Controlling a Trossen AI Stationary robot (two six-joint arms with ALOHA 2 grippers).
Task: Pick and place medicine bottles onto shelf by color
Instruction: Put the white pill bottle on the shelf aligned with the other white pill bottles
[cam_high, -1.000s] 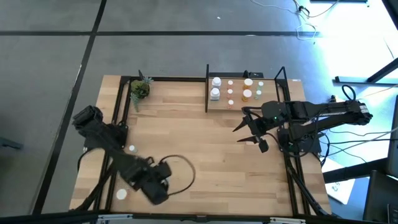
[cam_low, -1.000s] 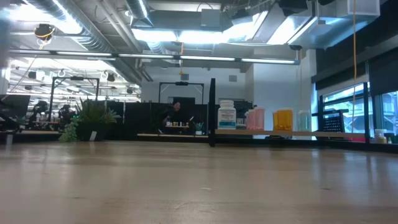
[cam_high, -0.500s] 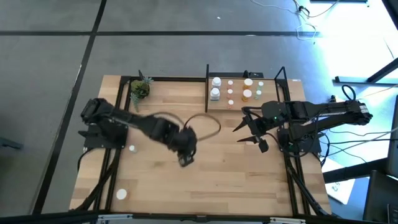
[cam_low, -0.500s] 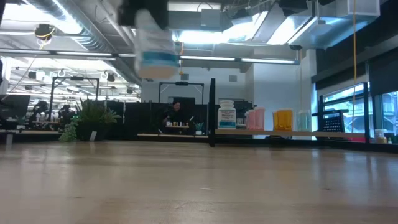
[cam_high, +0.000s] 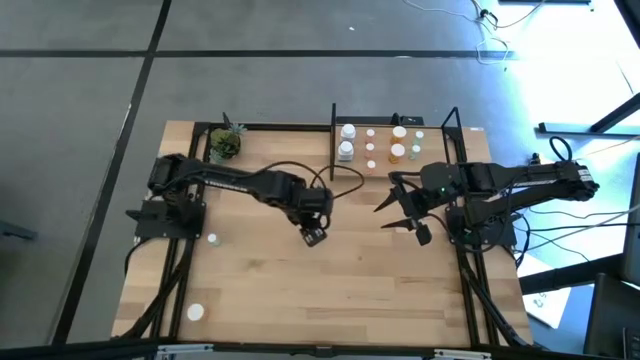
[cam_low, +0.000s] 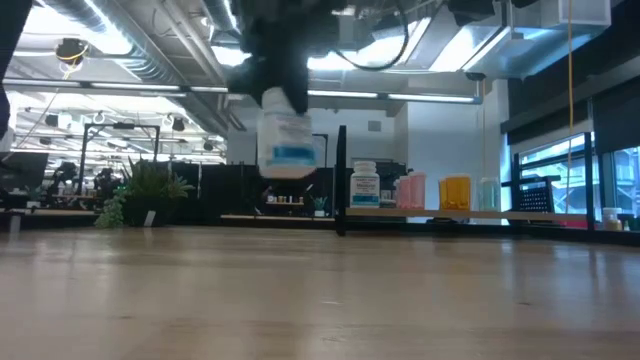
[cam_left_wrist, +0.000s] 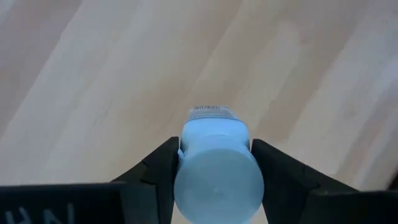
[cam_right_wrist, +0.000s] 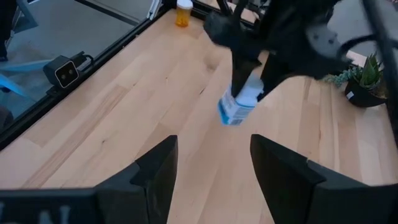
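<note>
Left gripper (cam_high: 314, 236) pinching white bottle (cam_low: 287, 146), up in air over table middle, near shelf (cam_high: 395, 165). Right gripper (cam_high: 404, 211) waiting, half open, empty. Go slow, stay upright, put down beside other white bottles (cam_high: 346, 141).

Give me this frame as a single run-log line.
left hand: shut on white bottle, carried above table | right hand: open, waiting beside shelf | two bottles on table

My table (cam_high: 340, 280) stands on a grey floor (cam_high: 250, 60) crossed by dark lines. Beyond it I see an open hall with ceiling ducts (cam_low: 150, 40), strip lights (cam_low: 300, 92), windows (cam_low: 560, 165) and plants (cam_low: 145, 190).
</note>
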